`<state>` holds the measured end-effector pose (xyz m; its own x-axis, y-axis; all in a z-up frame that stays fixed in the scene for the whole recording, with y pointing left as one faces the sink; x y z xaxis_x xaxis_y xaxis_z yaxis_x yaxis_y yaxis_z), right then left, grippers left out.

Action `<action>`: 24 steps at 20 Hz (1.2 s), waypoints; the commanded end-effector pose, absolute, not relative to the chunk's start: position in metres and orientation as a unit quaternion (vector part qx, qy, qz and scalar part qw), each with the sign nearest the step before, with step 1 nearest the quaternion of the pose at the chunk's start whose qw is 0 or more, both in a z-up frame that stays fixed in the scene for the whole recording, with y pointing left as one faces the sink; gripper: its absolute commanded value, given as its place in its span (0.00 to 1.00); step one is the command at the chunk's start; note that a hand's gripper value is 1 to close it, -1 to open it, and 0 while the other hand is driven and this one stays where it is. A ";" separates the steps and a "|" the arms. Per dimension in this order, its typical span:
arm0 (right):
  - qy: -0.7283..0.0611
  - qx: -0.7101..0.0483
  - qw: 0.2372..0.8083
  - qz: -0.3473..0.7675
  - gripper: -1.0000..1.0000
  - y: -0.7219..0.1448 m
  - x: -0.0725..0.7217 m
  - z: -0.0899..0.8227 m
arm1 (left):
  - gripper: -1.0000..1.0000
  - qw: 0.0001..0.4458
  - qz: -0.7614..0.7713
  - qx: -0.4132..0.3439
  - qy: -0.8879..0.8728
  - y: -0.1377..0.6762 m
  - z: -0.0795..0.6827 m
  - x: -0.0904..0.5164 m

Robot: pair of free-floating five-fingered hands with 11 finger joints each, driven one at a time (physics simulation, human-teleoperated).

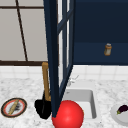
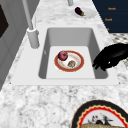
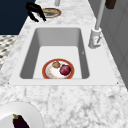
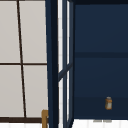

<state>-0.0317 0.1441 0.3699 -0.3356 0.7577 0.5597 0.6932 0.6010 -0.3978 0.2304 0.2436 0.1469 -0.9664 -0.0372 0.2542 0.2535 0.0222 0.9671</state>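
Observation:
My left hand hangs over the counter at the sink's front left corner, beside the lower edge of an open navy cabinet door. In the left side view the hand has its fingers relaxed and drooping over the sink's front rim, with nothing in them. The right side view places the hand close to a dark-rimmed plate. In the sink lies a red-rimmed plate with a red round fruit and a small brown item. A large red ball is low in the front view.
The cabinet above holds a small jar on its lower shelf. The dark-rimmed plate sits on the left counter. A white plate with an eggplant sits on the right. The faucet stands behind the sink, and the open door's wooden handle above the hand.

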 end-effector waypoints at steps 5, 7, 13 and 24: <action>-0.801 -0.455 0.380 0.086 0.00 0.141 0.001 0.339 | 0.50 0.105 -0.695 -0.076 -0.707 0.244 0.147 0.230; -0.803 -0.451 0.376 0.096 0.00 0.136 0.004 0.332 | 0.50 0.105 -0.695 -0.076 -0.707 0.244 0.147 0.230; -0.798 -0.462 0.362 0.138 0.00 0.125 0.001 0.313 | 0.50 0.105 -0.695 -0.076 -0.707 0.244 0.147 0.230; -0.784 -0.445 0.392 0.184 0.00 0.077 -0.009 0.286 | 0.50 0.105 -0.695 -0.076 -0.707 0.244 0.147 0.230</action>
